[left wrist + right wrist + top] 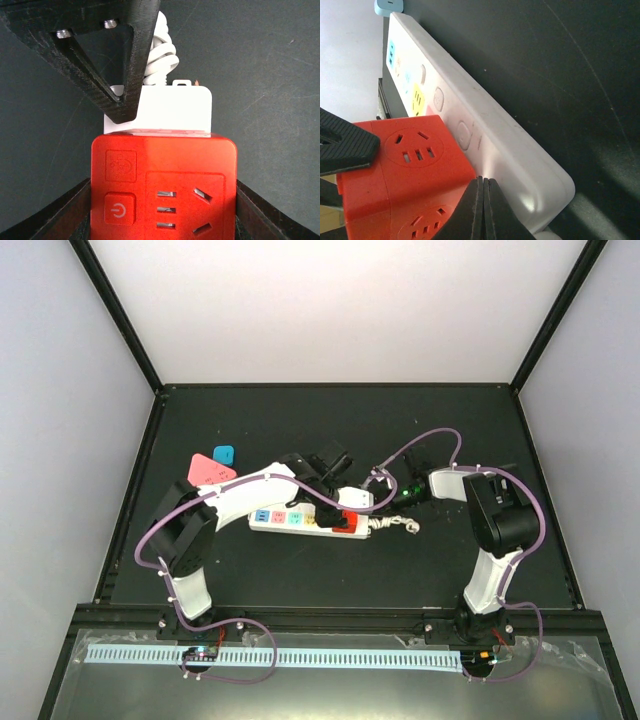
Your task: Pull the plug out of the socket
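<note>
The left end effector (pixel 162 200) is closed to the width of the red plug (pixel 165 160), with a finger against each flank. The right end effector (pixel 483 200) is fully shut and holds nothing. Its joined tips press down on the white socket (pixel 500 150), hard against the plug's base.

The socket lies near the middle of the bench (pixel 300 420), lengthwise between the left and right edges. The plug sits at the end nearer the right edge, where the cord (pixel 395 525) curls out.

Likely troubles:
- The plug's sides look smooth, so the left fingers may slide off under a firm pull.
- The right tips cover only a narrow patch, so they could skid and let the socket rise with the plug.
- A tilted pull may jam the pins.
- The right tips sit so close to the plug that it could catch on them.

No container is in view. A pink piece (pixel 210 470) and a blue piece (pixel 223 453) lie loose toward the far left corner.
</note>
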Tool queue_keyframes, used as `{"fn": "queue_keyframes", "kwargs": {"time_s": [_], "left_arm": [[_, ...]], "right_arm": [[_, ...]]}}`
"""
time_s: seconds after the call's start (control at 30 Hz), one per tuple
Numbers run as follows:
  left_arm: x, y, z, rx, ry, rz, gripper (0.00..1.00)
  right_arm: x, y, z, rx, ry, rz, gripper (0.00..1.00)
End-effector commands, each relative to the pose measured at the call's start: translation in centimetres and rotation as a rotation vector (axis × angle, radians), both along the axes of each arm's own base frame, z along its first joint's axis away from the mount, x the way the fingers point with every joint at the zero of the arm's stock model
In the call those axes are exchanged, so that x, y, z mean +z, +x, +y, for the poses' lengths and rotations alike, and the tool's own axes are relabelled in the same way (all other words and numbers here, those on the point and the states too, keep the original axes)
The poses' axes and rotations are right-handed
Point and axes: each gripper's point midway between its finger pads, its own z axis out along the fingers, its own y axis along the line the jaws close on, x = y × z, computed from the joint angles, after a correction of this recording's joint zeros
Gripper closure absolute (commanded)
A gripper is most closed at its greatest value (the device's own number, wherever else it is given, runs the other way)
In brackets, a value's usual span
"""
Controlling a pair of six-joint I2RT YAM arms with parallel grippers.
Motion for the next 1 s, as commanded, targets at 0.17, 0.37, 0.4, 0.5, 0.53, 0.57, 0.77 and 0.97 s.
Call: {"fn": "queue_keyframes", "kwargs": {"time_s": [0.17,0.37,0.4,0.5,0.53,0.57,0.77,0.97], "left_arm": [[2.9,2.4,-1.9,0.012,-0.104,-0.189,0.74],[2.3,3.4,-2.3,0.056,-0.107,-0.193,0.74],[2.4,3.5,-2.4,0.063,-0.109,-0.195,0.74],[3.3,3.6,-2.8,0.069,-0.134,-0.185,0.74],[3.5,3.3,-3.0,0.061,-0.142,-0.172,0.74],[3.6,3.0,-3.0,0.052,-0.149,-0.159,0.74],[4.9,1.0,-3.6,-0.013,-0.202,-0.074,0.74],[7.1,1.5,-4.2,-0.005,-0.270,-0.109,0.74]], "right_arm": [[3.3,-1.1,0.5,0.035,0.038,-0.072,0.90],[2.9,-2.1,1.3,0.064,0.046,-0.038,0.87],[2.5,-2.4,1.5,0.073,0.036,-0.031,0.87],[0.9,-2.4,1.6,0.077,-0.009,-0.009,0.88],[0.4,-2.2,1.5,0.075,-0.025,-0.003,0.88],[-0.1,-1.9,1.4,0.069,-0.046,0.000,0.88],[-2.7,-1.2,0.9,0.033,-0.126,0.047,0.91],[-4.2,-1.1,0.0,0.023,-0.191,0.052,0.91]]}}
